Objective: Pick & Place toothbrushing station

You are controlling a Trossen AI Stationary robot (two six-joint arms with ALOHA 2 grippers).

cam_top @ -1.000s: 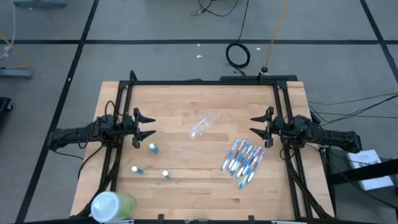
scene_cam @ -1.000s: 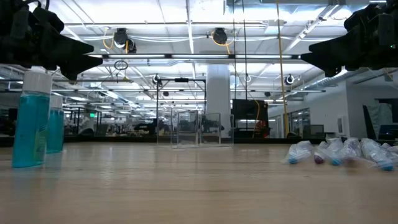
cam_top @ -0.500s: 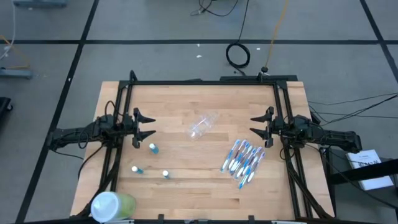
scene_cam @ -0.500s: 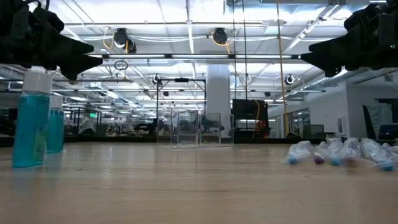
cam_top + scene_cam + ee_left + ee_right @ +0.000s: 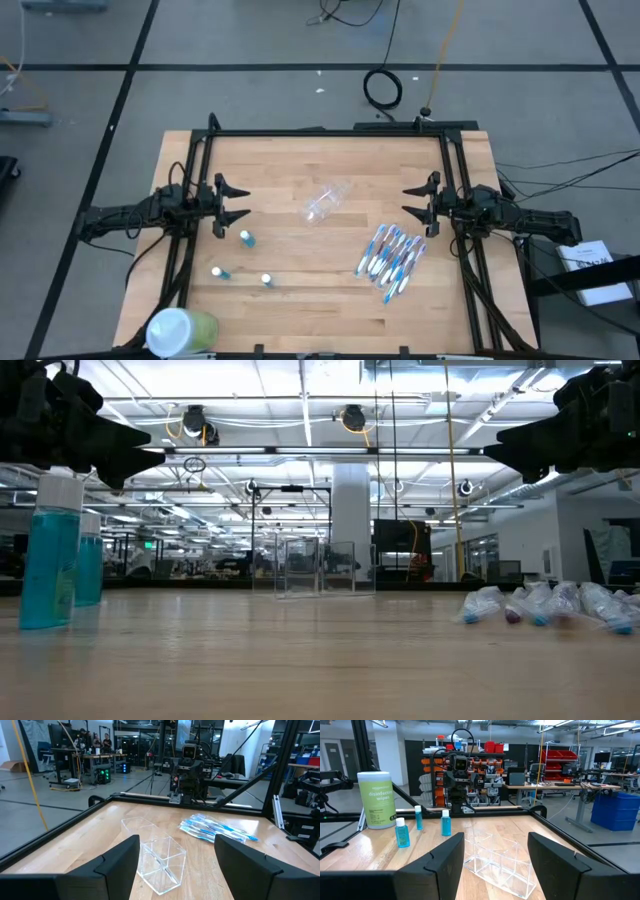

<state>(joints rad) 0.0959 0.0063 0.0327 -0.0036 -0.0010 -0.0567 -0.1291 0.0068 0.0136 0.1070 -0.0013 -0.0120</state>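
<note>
A clear plastic cup, a boxy see-through holder, stands upright at the table's middle. Several blue-and-white toothbrushes lie side by side on the wood at the right. Three small teal tubes with white caps stand upright at the left. My left gripper hovers open at the left edge, pointing level at the cup. My right gripper hovers open at the right edge, facing it.
A green wipes canister with a white lid stands at the near left corner. A black frame borders the table's far and side edges. Bare wood lies between the cup and the near edge.
</note>
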